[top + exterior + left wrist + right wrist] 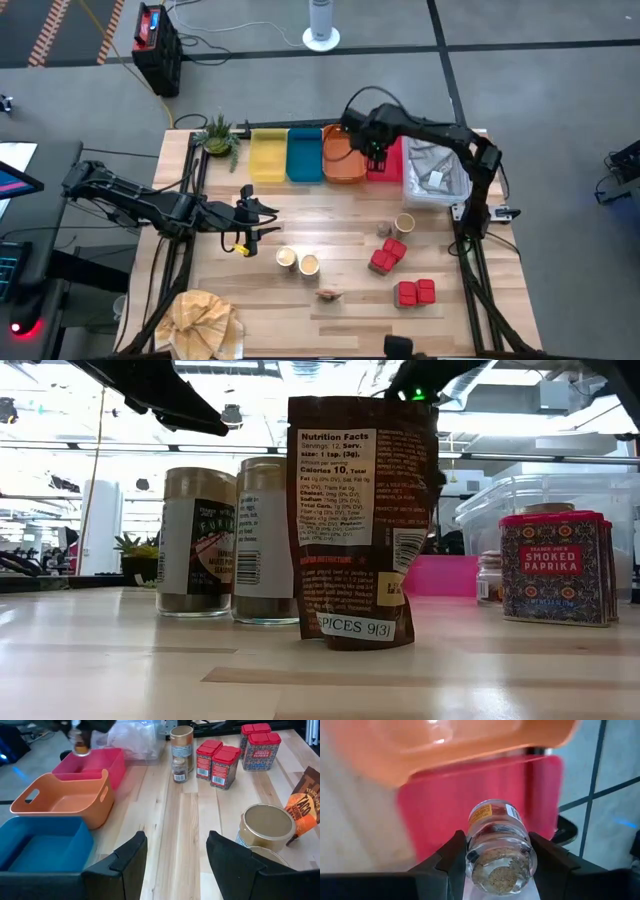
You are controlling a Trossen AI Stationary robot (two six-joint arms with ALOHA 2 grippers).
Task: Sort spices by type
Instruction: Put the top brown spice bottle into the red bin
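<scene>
My right gripper (376, 153) is at the far side of the table, over the red tray (388, 165), shut on a tiny brownish jar (499, 851). My left gripper (257, 216) hangs open over bare table left of centre, its fingers apart (175, 855) and holding nothing. Standing on the table are two pale round tubs (297, 261) with a third (404, 222) farther right, another tiny jar (383, 230), two groups of red packs (388, 255) (415, 292), and a dark-tan packet (330, 294) that stands upright in the low view (365, 520). My right gripper pinches the tiny jar between its two fingers, one on each side of the glass body (470, 851), near the jar's upper end. The fingers come from above, pointing down. The jar is lifted clear and hangs over the red tray (485, 795), its labelled part (487, 812) below the fingers.
Yellow (267, 155), blue (303, 155), orange (343, 158) and red trays line the far edge. A clear bin with plastic wrap (435, 175) sits to their right. A potted plant (217, 135) stands at the far left corner, and a tan cloth (205, 320) lies at the near left corner.
</scene>
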